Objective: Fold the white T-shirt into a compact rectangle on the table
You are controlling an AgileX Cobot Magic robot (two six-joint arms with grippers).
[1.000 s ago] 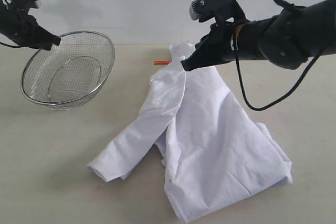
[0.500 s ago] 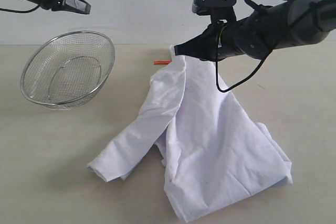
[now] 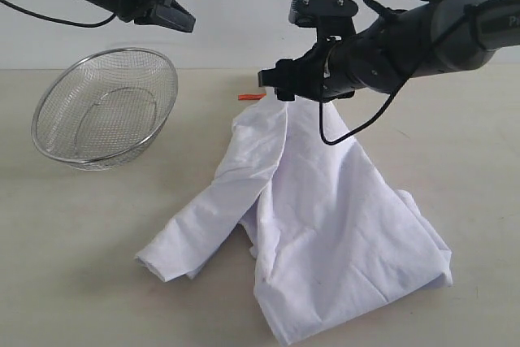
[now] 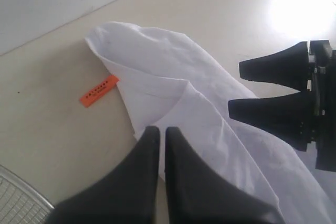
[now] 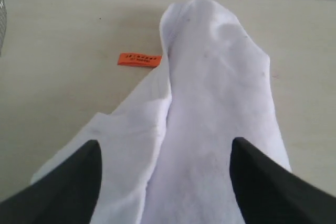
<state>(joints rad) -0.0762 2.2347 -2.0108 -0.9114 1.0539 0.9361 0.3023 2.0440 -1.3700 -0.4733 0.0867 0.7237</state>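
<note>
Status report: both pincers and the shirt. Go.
Left pincer shut, empty, aloft. Right pincer open over white T-shirt, far end. Shirt bunched on table, not folded. Wire basket stands apart.

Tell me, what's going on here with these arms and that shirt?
Two robot arms are working on a white T-shirt that lies crumpled on the table, not yet folded into a rectangle. The right claw hangs open over the shirt's end near an orange tag, gripping nothing. The left claw is shut and empty, raised in the air near a wire basket.
</note>
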